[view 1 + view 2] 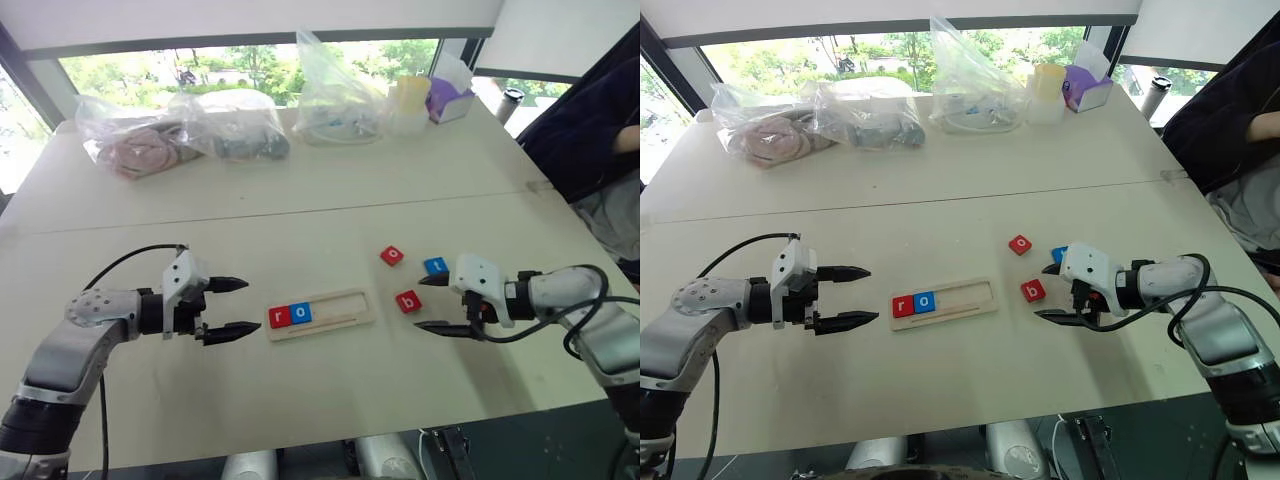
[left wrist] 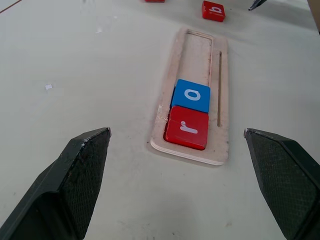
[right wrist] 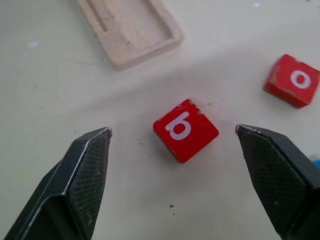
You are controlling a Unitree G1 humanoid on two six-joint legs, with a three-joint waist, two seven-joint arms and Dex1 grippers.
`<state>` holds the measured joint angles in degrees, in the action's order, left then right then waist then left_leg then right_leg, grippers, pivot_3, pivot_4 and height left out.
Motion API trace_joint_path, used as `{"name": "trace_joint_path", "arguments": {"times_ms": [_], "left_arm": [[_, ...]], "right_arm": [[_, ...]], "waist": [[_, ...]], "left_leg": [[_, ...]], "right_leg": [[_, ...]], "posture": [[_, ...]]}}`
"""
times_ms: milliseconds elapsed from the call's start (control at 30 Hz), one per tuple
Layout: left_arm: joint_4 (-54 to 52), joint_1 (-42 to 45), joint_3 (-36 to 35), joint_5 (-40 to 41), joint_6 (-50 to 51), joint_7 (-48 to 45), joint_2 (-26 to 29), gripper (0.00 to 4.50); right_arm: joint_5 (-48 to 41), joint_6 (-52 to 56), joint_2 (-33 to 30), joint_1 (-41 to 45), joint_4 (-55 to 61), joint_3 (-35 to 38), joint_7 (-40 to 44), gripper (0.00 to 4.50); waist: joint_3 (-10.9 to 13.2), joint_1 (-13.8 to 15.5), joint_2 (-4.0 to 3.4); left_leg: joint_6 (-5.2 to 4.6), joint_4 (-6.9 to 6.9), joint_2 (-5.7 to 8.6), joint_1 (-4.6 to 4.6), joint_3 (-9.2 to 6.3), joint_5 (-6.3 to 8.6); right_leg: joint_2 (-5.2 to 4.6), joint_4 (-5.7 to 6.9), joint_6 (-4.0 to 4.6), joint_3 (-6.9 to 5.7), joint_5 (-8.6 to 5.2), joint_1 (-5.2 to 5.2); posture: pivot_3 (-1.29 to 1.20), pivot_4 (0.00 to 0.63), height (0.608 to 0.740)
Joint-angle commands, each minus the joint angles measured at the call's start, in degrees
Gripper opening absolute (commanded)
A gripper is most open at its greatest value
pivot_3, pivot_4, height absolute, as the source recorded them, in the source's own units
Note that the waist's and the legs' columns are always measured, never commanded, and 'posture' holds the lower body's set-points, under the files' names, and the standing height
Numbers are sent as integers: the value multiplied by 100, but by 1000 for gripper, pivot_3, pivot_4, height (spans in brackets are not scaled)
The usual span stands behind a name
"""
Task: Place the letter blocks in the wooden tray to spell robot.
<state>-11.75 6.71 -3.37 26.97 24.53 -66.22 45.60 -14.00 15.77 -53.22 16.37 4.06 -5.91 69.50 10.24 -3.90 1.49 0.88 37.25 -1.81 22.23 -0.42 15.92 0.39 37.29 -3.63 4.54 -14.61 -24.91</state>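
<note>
The wooden tray (image 1: 325,313) lies at the table's middle front. In its left end sit a red "r" block (image 1: 280,317) and a blue "o" block (image 1: 301,313); the rest of its slot is bare. Right of the tray a red "b" block (image 1: 408,301), a red "o" block (image 1: 392,256) and a blue block (image 1: 436,266) lie loose on the table. My right gripper (image 1: 433,304) is open just right of the "b" block, which shows between its fingers (image 3: 186,130) in the right wrist view. Left of the tray, my left gripper (image 1: 233,307) is open and holds nothing.
Clear plastic bags (image 1: 180,130) with soft items, a yellow cup (image 1: 410,100) and a purple tissue box (image 1: 450,98) stand along the table's far side. A person in dark clothing (image 1: 590,120) sits at the far right. The table's front edge runs close below both arms.
</note>
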Motion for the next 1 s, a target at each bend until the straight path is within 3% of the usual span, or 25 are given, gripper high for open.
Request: {"name": "trace_joint_path", "arguments": {"times_ms": [33,433,533,600,1000], "left_arm": [[-254,11,-94,128,3,-31,66,4500],[-430,-31,-67,170,31,21,51,4500],[-450,-51,-46,155,14,61,28,4500],[-451,-43,-26,148,5,88,3,4500],[-453,10,15,130,7,177,-57,4500]], "right_arm": [[204,-571,153,365,-623,-205,317,4097],[604,-1308,564,865,-1645,-617,764,4097],[564,-1250,606,888,-1584,-539,748,3264],[521,-1140,625,918,-1403,-464,680,2299],[134,430,982,1625,213,-602,438,2299]], "waist": [[1,7,0],[3,68,-4],[3,70,-4],[3,76,-4],[5,136,-8]], "left_leg": [[0,0,0,0,0,0],[0,6,-1,-13,0,0],[0,5,-1,-17,-1,0],[0,5,-1,-17,0,0],[1,8,-1,-18,-4,0]], "right_leg": [[0,0,-1,0,0,0],[-2,7,0,0,4,11],[-2,7,0,0,3,15],[-2,7,-1,0,4,15],[-2,17,-1,-2,4,14]], "posture": [[0,150,740],[0,150,740],[0,150,740],[0,150,740],[0,150,740]]}}
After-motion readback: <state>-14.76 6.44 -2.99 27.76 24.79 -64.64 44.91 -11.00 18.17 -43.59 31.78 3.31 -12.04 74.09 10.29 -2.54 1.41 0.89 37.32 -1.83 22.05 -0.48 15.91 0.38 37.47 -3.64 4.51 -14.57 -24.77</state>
